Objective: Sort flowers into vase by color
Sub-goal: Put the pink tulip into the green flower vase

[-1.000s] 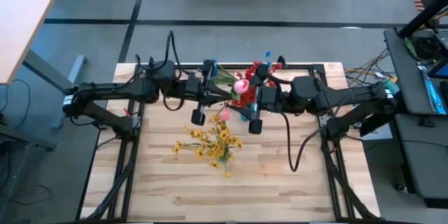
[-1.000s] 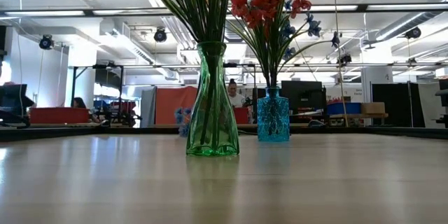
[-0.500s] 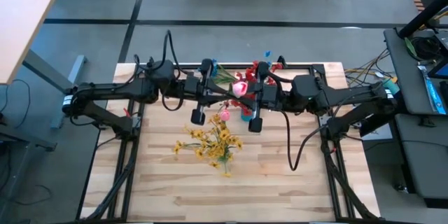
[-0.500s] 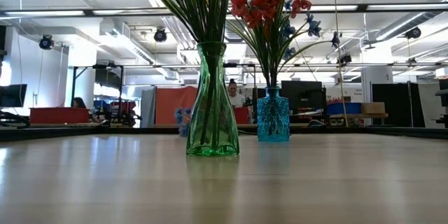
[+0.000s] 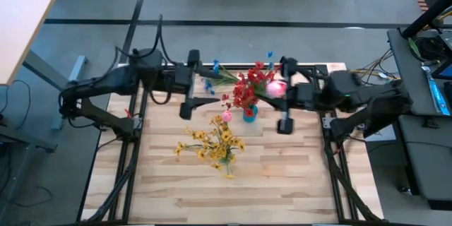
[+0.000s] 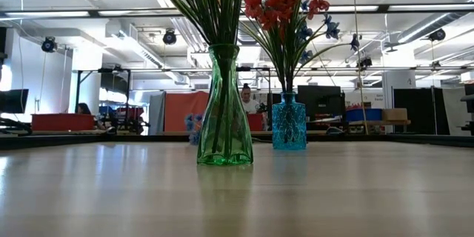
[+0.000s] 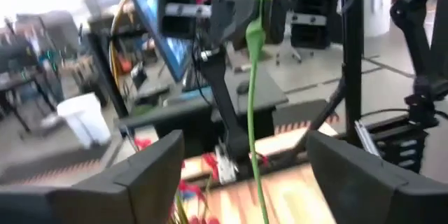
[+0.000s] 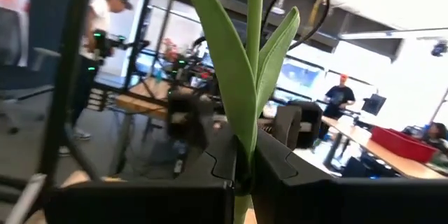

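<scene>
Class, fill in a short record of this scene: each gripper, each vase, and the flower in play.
left gripper: open, fingers wide apart
right gripper: shut on the pink bud's stem
pink bud: held up, to the right of the blue vase in the high view
green vase: holds yellow sprigs
blue vase: holds red and blue sprigs

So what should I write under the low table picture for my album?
Tall green glass vase of green stems in front of a small blue glass vase holding red flowers and blue flowers, on the wooden table.
</scene>
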{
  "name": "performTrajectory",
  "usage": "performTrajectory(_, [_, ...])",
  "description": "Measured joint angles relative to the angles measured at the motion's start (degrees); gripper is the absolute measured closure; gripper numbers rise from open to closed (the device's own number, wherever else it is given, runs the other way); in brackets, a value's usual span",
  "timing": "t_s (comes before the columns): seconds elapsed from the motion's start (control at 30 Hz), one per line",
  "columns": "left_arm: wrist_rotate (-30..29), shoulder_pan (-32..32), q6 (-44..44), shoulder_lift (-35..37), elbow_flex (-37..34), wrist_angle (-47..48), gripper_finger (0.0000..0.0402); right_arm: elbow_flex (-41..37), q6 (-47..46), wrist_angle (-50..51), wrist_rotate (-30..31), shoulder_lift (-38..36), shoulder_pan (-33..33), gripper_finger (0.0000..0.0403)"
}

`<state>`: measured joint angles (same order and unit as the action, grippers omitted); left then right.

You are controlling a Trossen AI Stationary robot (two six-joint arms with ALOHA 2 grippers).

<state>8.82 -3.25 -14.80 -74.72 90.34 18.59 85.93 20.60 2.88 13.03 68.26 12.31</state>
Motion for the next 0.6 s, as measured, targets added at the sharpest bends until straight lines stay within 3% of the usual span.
performTrajectory(0.1, [-5.63,2.84,1.5,-0.04,5.69,9.9,0.0106,0.0,-0.85,4.43,0.01,-3.12,3.46,0.039])
performTrajectory(0.3, [-27.05,14.82,5.2,0.19,11.28,22.92,0.013,-0.09,-6.1,14.19,0.54,-6.58,10.14,0.039])
performTrajectory(0.4, [-37.03,22.51,8.0,1.2,9.98,24.7,0.0144,-1.08,-8.59,17.64,1.63,-7.45,12.95,0.039])
performTrajectory(0.6, [-54.99,36.48,11.92,4.95,1.68,21.62,0.0165,-9.89,-11.23,16.41,12.97,-11.18,19.16,0.039])
